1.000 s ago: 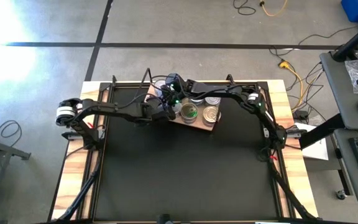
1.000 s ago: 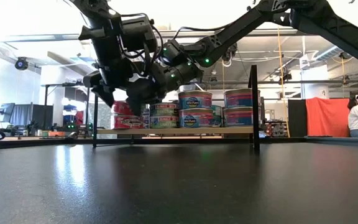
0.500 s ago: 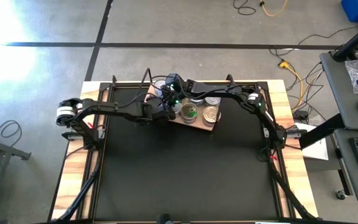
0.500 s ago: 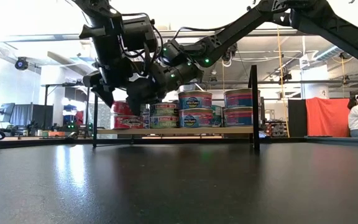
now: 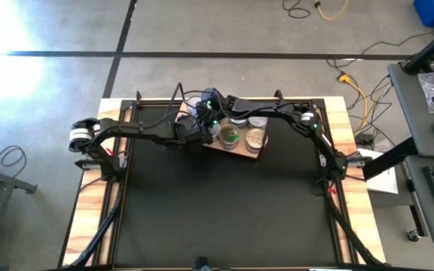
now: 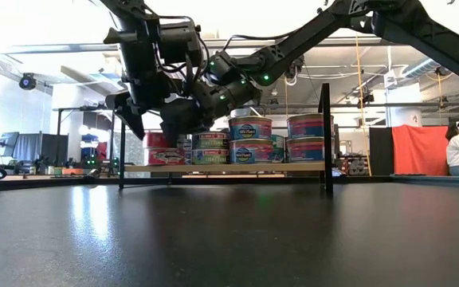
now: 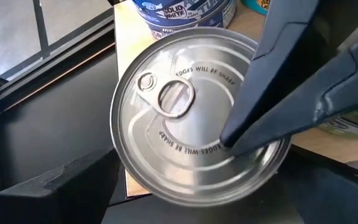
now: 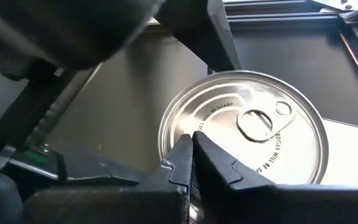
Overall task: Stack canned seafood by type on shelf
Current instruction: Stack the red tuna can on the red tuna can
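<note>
Both arms crowd the shelf's (image 6: 221, 168) left end at the back of the counter (image 5: 224, 203), where most tins already stand sorted in two-high stacks. The right tool (image 8: 192, 163), fingers pressed together, rests its tips on the silver lid of one tin (image 7: 194, 118) at that end, while the left tool (image 6: 146, 108) straddles that tin with spread fingers, its grip impossible to tell. By the look of it, little remains beyond seating this tin.
</note>
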`<action>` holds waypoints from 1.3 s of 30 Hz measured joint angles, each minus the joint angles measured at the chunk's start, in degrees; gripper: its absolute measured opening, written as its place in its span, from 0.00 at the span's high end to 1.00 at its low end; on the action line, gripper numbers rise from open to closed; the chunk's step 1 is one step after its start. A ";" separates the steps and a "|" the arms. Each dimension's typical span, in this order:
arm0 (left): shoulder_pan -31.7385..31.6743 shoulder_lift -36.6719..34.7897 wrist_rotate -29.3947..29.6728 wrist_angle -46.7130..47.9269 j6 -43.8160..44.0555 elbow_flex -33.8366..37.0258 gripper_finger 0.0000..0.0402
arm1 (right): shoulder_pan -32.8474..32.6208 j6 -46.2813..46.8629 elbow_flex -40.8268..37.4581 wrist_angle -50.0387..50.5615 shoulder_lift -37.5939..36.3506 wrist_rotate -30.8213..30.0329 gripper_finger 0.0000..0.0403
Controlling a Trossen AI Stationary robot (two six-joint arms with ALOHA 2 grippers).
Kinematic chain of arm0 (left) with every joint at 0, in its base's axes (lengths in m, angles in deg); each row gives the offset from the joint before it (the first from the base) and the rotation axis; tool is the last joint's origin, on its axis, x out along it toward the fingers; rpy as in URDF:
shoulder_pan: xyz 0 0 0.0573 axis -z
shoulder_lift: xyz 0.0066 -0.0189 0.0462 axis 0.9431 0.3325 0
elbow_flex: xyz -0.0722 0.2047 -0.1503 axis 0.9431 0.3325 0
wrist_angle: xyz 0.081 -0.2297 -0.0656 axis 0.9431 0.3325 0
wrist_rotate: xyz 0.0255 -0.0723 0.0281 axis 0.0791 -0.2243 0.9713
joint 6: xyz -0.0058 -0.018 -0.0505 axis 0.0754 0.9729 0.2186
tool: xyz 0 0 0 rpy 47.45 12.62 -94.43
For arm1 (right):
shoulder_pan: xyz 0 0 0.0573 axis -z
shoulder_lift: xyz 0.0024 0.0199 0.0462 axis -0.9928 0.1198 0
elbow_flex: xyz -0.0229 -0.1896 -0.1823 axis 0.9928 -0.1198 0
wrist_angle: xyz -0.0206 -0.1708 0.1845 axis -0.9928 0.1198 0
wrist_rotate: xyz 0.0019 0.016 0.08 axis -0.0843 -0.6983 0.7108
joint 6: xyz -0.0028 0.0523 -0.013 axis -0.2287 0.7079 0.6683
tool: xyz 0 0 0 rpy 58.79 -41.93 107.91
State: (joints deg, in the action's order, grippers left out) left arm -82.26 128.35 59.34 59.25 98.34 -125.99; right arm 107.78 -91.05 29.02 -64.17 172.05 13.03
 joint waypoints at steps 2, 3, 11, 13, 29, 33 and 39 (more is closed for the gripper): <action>0.02 0.00 -0.04 0.29 -0.02 -0.11 0.01 | 0.00 -0.02 0.00 -0.01 0.00 -0.22 0.97; 0.02 0.00 -0.12 0.36 -0.04 -0.15 0.01 | 0.02 -0.02 0.00 -0.01 0.00 -0.29 0.97; 0.17 -0.19 -0.82 2.04 0.24 -0.36 0.01 | 0.04 -0.01 0.00 -0.01 0.00 -0.31 0.97; 0.35 -0.26 -1.12 3.64 0.31 -1.08 0.01 | 0.04 0.00 0.00 0.01 0.00 -0.30 0.97; 6.41 -9.09 0.69 14.87 5.16 -4.22 0.00 | 0.09 0.38 0.00 0.06 -0.47 -0.13 0.97; 9.99 -16.59 4.31 18.46 9.55 -3.92 0.00 | 0.09 0.91 -0.15 0.89 -1.49 -0.22 0.97; 13.47 -27.43 6.15 18.55 10.90 -3.58 0.00 | -0.11 2.83 -0.31 1.61 -3.34 -0.90 0.97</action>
State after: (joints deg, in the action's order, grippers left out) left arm -68.79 100.92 65.48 77.81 109.24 -129.57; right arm 107.67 -88.23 28.71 -62.56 168.71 12.13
